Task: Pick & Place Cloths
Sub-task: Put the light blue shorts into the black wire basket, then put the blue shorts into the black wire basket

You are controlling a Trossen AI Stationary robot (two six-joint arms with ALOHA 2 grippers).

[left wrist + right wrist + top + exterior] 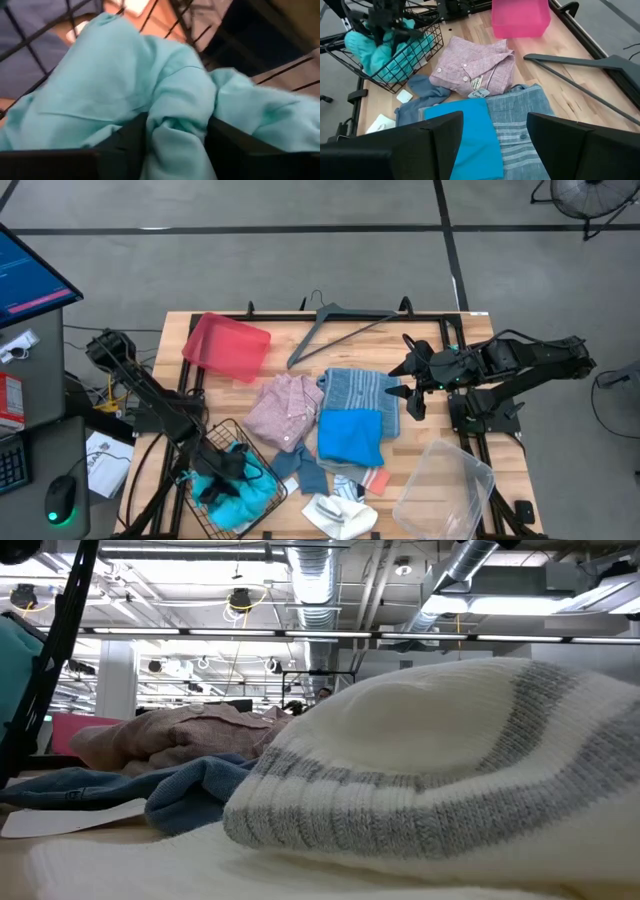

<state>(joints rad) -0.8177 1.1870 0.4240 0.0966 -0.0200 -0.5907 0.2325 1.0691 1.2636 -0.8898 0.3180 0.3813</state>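
Observation:
My left gripper reaches down into a black wire basket at the table's near left corner and is opening on a turquoise cloth that fills the basket. My right gripper is open and hovers at the right edge of the blue-grey striped cloth, touching nothing. On the table lie a pale pink checked shirt, a bright blue folded cloth, a dull blue garment, a sock with a coral tip and white socks. My left gripper is letting go of a bunched fold of the turquoise cloth between its two fingers, several layers thick. It comes from above, pointing down into the basket. The rest of the cloth spreads out beyond the fingers and lies against the basket's wires.
A red plastic tray and a grey clothes hanger lie near the far edge. A clear plastic bin sits at the near right corner. Bare wood shows between the hanger and the striped cloth. The white socks block most of the low view.

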